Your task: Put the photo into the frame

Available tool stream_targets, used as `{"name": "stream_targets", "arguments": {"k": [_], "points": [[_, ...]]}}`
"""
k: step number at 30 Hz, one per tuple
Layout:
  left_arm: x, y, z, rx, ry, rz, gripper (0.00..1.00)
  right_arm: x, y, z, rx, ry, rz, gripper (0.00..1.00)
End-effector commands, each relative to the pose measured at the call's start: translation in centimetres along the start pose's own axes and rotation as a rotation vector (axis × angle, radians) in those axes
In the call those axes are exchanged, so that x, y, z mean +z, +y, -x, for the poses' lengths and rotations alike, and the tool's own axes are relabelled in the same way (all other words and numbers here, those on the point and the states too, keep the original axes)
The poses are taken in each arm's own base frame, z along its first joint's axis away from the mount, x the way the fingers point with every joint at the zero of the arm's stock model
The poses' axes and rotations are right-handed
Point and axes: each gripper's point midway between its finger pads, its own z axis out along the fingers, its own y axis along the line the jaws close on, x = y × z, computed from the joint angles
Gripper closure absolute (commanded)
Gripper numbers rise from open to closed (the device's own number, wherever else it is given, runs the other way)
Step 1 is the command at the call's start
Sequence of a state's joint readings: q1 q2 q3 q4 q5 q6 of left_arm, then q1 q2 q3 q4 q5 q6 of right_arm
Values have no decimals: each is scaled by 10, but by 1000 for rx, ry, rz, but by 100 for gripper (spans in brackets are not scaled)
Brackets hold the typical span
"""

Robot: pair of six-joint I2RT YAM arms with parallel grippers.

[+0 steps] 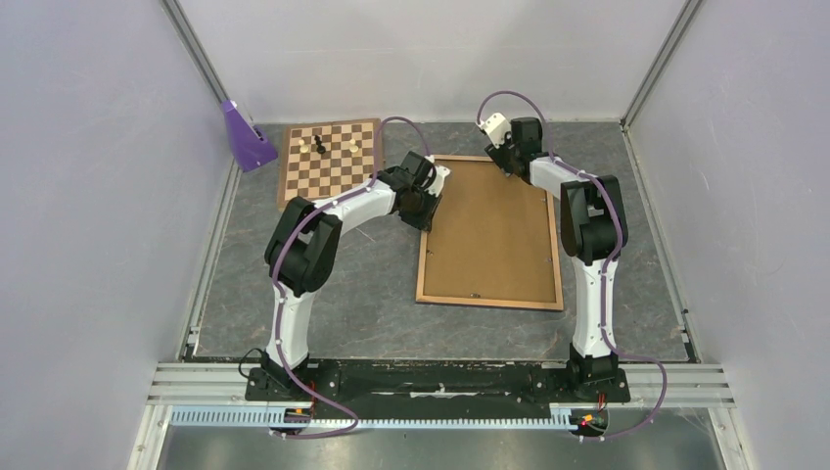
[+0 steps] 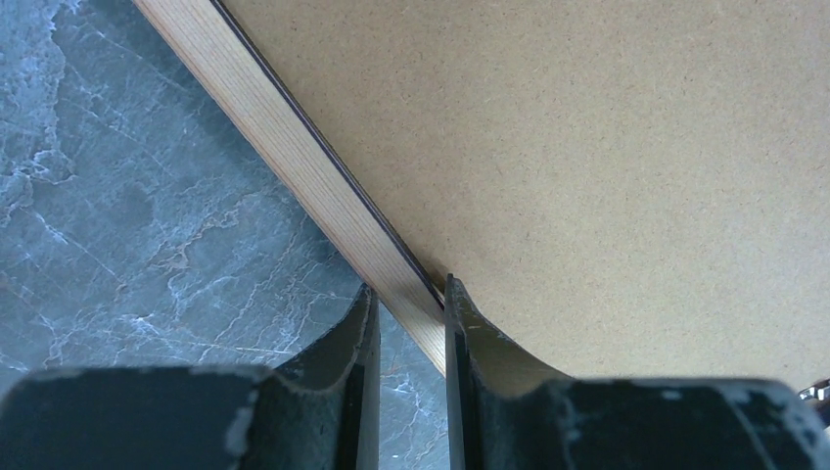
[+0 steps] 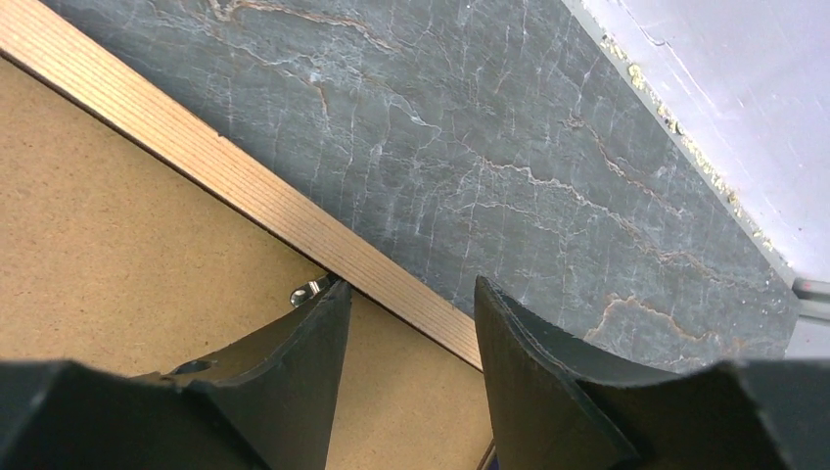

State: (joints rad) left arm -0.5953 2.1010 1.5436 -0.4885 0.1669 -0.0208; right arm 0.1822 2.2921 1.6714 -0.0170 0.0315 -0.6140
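The frame (image 1: 489, 299) lies back up on the table, its light wood rails around a plain brown backing board (image 1: 494, 230). The photo is out of view. My left gripper (image 1: 428, 211) is at the frame's left rail about midway along. In the left wrist view its fingertips (image 2: 409, 289) sit on either edge of the rail (image 2: 284, 147), shut on it. My right gripper (image 1: 511, 166) is over the far rail. In the right wrist view it (image 3: 411, 284) stands open astride the rail (image 3: 196, 157), one finger over the board by a metal tab (image 3: 305, 291), the other over the table.
A chessboard (image 1: 331, 162) with a few pieces lies at the far left, a purple stand (image 1: 245, 137) beside it. Walls close in the grey marbled table (image 1: 372, 294) on three sides. The far wall's foot (image 3: 685, 137) runs near my right gripper.
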Motion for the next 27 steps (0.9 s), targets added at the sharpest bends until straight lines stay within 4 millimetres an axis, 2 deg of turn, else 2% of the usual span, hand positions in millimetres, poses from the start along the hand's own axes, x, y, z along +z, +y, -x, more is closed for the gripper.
{"name": "stream_targets", "arguments": {"k": [1, 17, 22, 27], "points": [[4, -52, -5, 278, 17, -170, 98, 15, 60, -2, -50, -42, 203, 46], [3, -63, -15, 376, 50, -205, 98, 13, 61, 15, -104, -112, 225, 47], [2, -52, -5, 335, 30, -124, 98, 1, 43, 15, -93, -70, 159, 47], [1, -39, 6, 291, 11, -37, 98, -27, 22, 12, -77, -11, 75, 45]]}}
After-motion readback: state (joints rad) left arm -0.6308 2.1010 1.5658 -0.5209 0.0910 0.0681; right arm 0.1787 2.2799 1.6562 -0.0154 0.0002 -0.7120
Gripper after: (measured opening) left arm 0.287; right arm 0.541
